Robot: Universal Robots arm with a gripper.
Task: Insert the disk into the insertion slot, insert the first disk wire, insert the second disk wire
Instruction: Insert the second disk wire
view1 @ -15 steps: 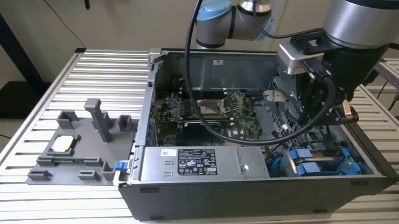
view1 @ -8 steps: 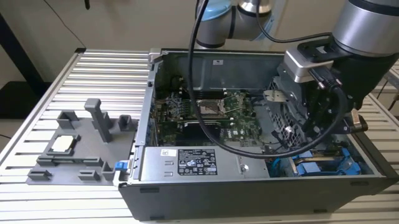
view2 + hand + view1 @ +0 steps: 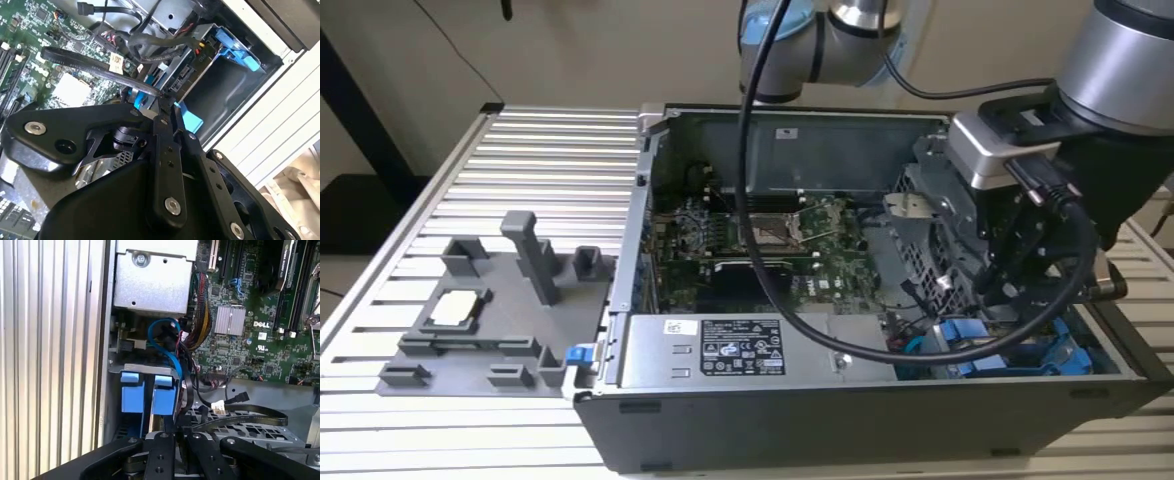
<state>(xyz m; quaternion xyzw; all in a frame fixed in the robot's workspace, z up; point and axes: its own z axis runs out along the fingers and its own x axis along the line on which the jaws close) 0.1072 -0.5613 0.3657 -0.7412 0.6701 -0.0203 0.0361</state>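
Note:
The disk shows by its bright blue end tabs (image 3: pixel 150 397), which sit upright in the insertion slot (image 3: pixel 150 371) at the case's corner; the same blue frame (image 3: pixel 192 120) lies just past my fingertips. My gripper (image 3: pixel 177 430) hovers right above those tabs, its black fingers (image 3: pixel 165 150) pressed together on the end of a flat black wire (image 3: pixel 250 417). That wire (image 3: pixel 90 62) loops back over the motherboard. In the exterior view my wrist (image 3: pixel 1067 150) reaches down into the case's right end, over the blue frames (image 3: pixel 987 350).
The open case (image 3: pixel 854 420) lies on a ribbed aluminium table (image 3: pixel 534 160). Inside are the green motherboard (image 3: pixel 761 240), the grey power-supply box (image 3: pixel 747 350) and the perforated drive cage (image 3: pixel 947 230). A blue cable (image 3: pixel 162 340) and bundled wires crowd the disk. A grey fixture (image 3: pixel 494 310) stands on the exterior view's left.

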